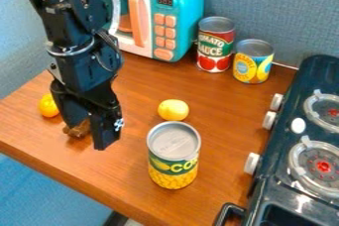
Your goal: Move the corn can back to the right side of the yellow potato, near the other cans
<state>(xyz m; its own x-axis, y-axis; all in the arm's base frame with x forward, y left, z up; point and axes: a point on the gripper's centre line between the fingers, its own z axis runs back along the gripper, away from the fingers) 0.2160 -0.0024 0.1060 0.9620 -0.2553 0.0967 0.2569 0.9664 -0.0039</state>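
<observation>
Camera view: shows the black gripper hanging low over the left part of the bench, with the jaws apart and pointing down. Looks, as a judgement, like the lining-up step of a pick, with closing on the brown thing not yet done. Would call next for a small correction to centre the brown thing, then a little more lowering if needed, then a gentle close and a straight lift. Might push the brown thing aside if closed off-centre.

As for the lie of the brown thing: rests on the bench, partly hidden, low in the gap in this view, just beside the inner side of the nearer, right-hand jaw and below the left-hand one. Cannot tell whether touching either, nor whether fully between or a little behind. Cannot make out the full shape either.

Near the gripper, toward the left edge: sits an orange-yellow fruit, close enough to call for care when closing. Farther right, well apart from the jaws: lies a yellow potato, just behind an upright can with yellow kernels pictured. Toward the wall: stand a red can and a shorter yellow can, beside a toy microwave.
</observation>
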